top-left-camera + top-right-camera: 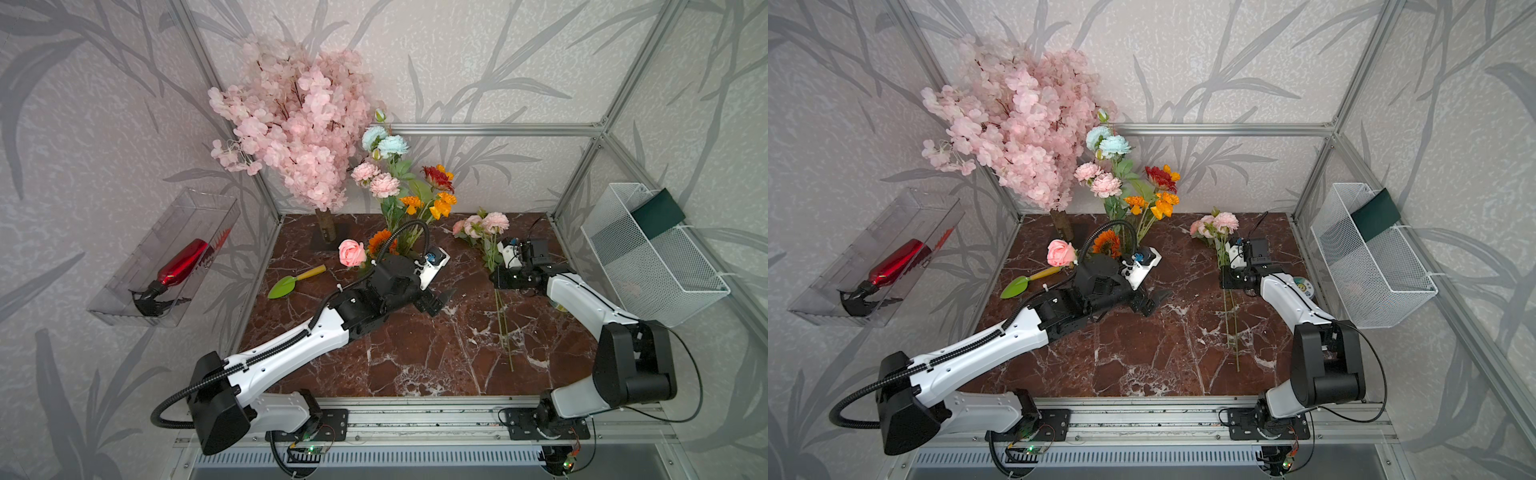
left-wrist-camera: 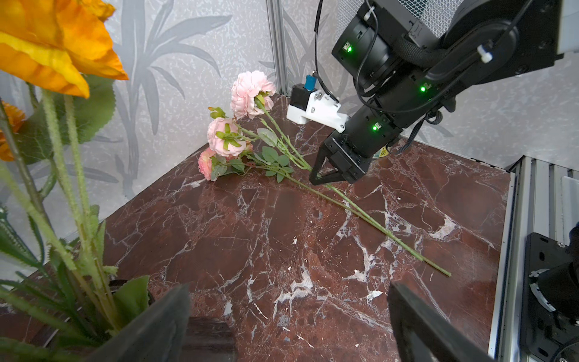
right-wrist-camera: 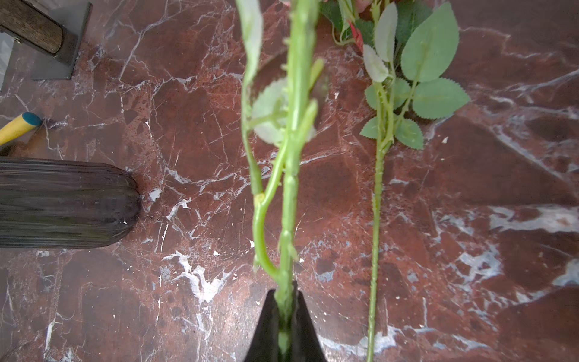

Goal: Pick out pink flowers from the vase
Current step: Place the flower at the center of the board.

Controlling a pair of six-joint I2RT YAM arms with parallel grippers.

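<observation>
My right gripper [image 2: 316, 180] is shut on the green stem of a pink flower [image 2: 250, 94], low over the table at the right; its stem [image 3: 294, 156] runs out from the closed tips [image 3: 285, 313]. Another pink spray [image 2: 224, 141] lies on the marble beside it. Two pink blooms [image 1: 376, 178] and a pink rose [image 1: 352, 252] stand in the bouquet. The dark ribbed vase [image 3: 62, 203] is hidden behind my left wrist in both top views. My left gripper [image 1: 440, 300] hangs open and empty just right of the vase.
A pale pink blossom tree [image 1: 291, 124] stands at the back left. Light blue [image 1: 384, 141] and orange flowers [image 1: 440, 203] share the bouquet. A green trowel [image 1: 286, 284] lies left of the vase. A white wire basket [image 1: 652, 257] hangs on the right wall, a clear bin [image 1: 124, 307] with a red bottle on the left.
</observation>
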